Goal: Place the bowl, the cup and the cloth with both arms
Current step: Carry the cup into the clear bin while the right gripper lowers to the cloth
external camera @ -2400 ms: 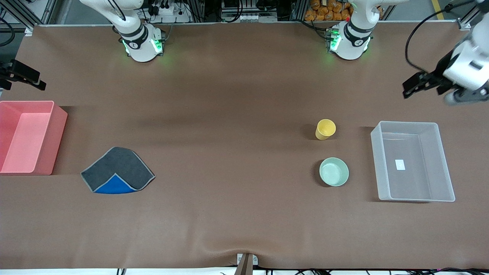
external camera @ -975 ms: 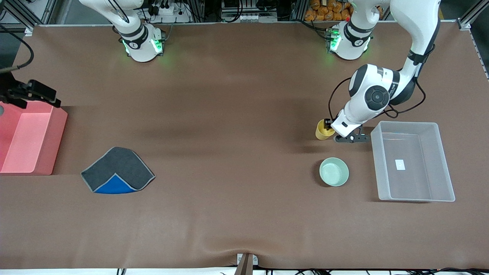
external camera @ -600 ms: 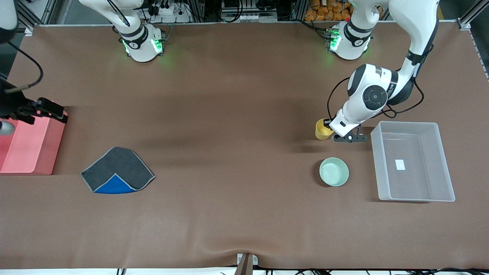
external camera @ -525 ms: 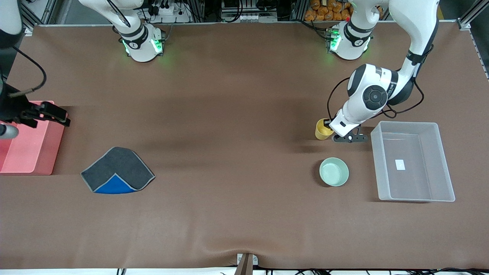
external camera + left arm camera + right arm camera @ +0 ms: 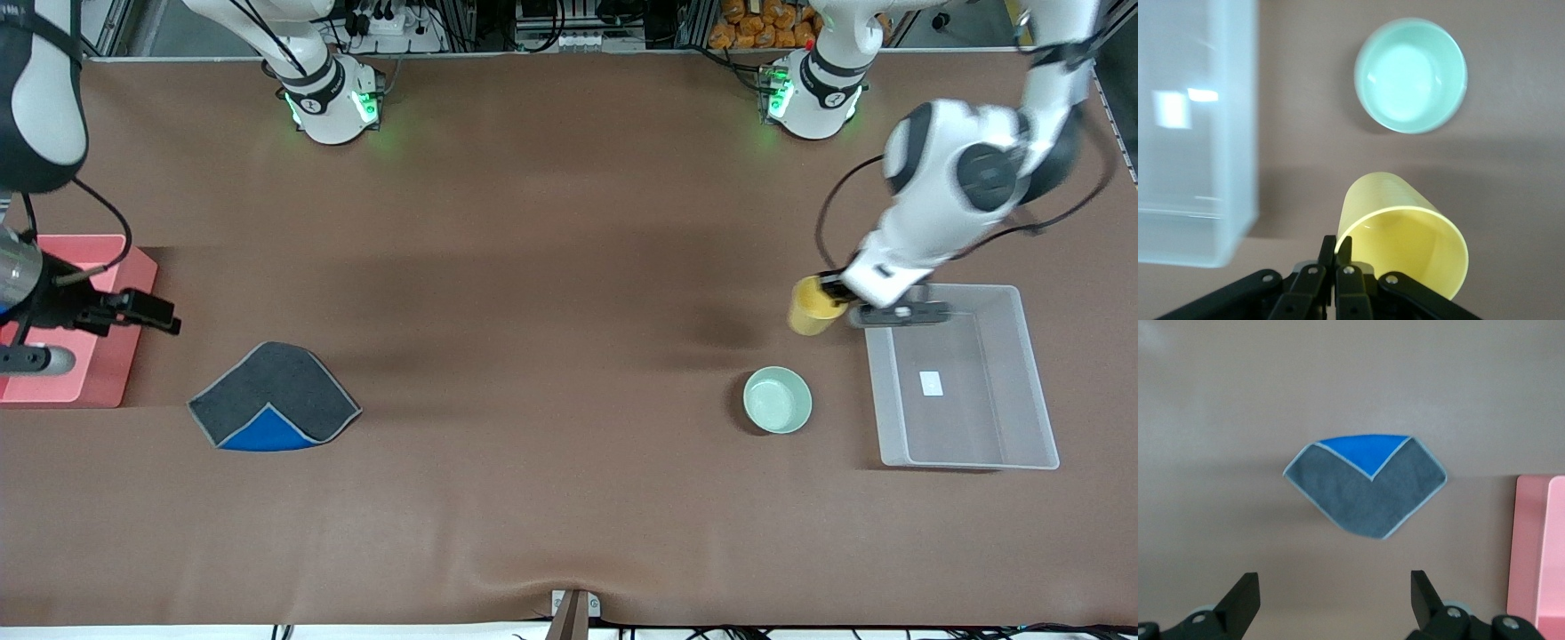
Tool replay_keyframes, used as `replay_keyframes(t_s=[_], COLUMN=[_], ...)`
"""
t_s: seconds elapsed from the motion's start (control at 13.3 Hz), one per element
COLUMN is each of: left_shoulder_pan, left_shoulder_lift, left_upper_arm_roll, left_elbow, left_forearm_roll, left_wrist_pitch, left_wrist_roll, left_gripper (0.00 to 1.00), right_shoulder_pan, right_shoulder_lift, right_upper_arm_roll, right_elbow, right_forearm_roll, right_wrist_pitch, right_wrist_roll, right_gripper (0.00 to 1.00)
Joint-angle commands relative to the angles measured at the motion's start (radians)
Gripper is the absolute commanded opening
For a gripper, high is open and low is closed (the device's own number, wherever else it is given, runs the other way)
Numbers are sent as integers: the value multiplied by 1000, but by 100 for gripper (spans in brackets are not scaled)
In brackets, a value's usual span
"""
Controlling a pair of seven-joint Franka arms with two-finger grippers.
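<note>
My left gripper (image 5: 837, 290) is shut on the rim of the yellow cup (image 5: 811, 308) and holds it in the air, tilted, beside the corner of the clear bin (image 5: 969, 464). In the left wrist view the gripper (image 5: 1336, 251) pinches the cup's (image 5: 1405, 230) rim. The mint green bowl (image 5: 777, 400) sits on the table, nearer to the front camera than the cup, and shows in the left wrist view (image 5: 1410, 75). The grey cloth (image 5: 274, 397) with a blue folded corner lies flat. My right gripper (image 5: 160, 316) is open and empty over the table between the pink bin and the cloth (image 5: 1368, 483).
A pink bin (image 5: 116, 373) stands at the right arm's end of the table, its edge in the right wrist view (image 5: 1538, 540). The clear bin (image 5: 1238, 133) stands at the left arm's end. A brown mat covers the table.
My left gripper shut on the cup, lifted it and carried it toward the clear bin. My right gripper came from behind the pink bin toward the cloth.
</note>
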Motion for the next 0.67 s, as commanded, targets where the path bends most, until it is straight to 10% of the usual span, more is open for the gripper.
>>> replay_keyframes(t_s=[0.0, 0.6], left_shoulder_pan=[161, 375], left_shoulder_lift=[39, 312], left_upper_arm_roll=[-6, 2], left_elbow=[72, 200], left_forearm_roll=[-12, 63], left_wrist_pitch=[-35, -33], left_wrist_roll=[251, 556], left_gripper=[0, 0], right_shoulder_pan=[-16, -54], right_shoulder_lift=[65, 249], right_upper_arm_roll=[3, 5], right_elbow=[19, 17], right_forearm_roll=[-32, -65], right_wrist_pitch=[48, 276], right_wrist_roll=[-2, -176], right_gripper=[100, 100])
